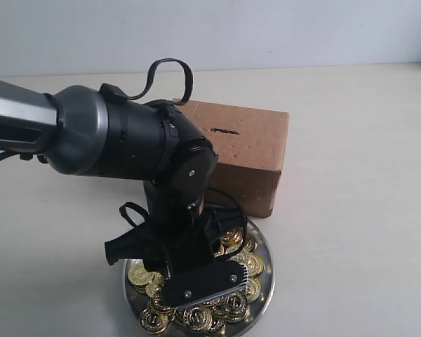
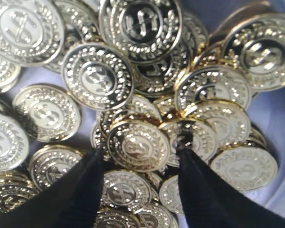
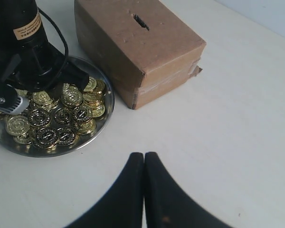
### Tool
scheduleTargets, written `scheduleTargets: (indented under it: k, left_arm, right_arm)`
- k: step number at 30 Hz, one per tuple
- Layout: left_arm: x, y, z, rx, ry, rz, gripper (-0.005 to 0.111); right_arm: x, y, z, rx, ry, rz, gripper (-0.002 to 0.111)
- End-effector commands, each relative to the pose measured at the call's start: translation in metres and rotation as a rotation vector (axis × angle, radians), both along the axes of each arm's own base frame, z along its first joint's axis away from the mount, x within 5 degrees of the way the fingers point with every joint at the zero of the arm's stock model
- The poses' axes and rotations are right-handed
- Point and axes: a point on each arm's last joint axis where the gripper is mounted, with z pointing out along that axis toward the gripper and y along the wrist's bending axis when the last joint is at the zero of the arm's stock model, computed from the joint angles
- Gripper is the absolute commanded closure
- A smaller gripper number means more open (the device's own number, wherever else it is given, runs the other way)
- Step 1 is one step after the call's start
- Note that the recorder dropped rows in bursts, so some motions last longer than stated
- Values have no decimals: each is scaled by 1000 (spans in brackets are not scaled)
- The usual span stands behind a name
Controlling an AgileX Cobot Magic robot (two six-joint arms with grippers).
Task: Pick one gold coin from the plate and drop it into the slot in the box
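The silver plate [image 1: 268,279] lies in front of the brown box [image 1: 249,151] and holds a heap of gold coins [image 1: 231,302]. The dark slot [image 1: 224,130] is in the box's top face. My left arm [image 1: 175,175] reaches down into the plate, and its body hides the fingertips in the exterior view. In the left wrist view my left gripper [image 2: 140,148] is open, with one finger on each side of a gold coin [image 2: 137,145] on top of the heap. My right gripper [image 3: 144,155] is shut on nothing above the bare table, away from the plate [image 3: 108,92] and box [image 3: 133,52].
A black cable [image 1: 165,70] loops over the left arm near the box's back edge. The box stands close behind the plate's rim. Pale tabletop [image 1: 358,232] stretches to the right of the plate and box.
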Motion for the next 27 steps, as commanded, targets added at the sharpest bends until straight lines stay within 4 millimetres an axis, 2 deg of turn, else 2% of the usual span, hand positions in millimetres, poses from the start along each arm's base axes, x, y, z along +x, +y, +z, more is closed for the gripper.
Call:
scheduleTargets:
  k: [1,13,20,27]
  left_arm:
    - [0,-3,1,-11,0,7,58]
    - [0,-3,1,-12,-1,2,58]
    - [0,-3,-11,15,18,3,58]
    - [-2,-4,-11,16,17,-7,59]
  right_arm:
    - [0,0,0,7,-19,5,108]
    - [0,0,0,7,-19,5,108]
    - [0,0,0,7,-19,5,108]
    - [0,0,0,7,-19,5,108]
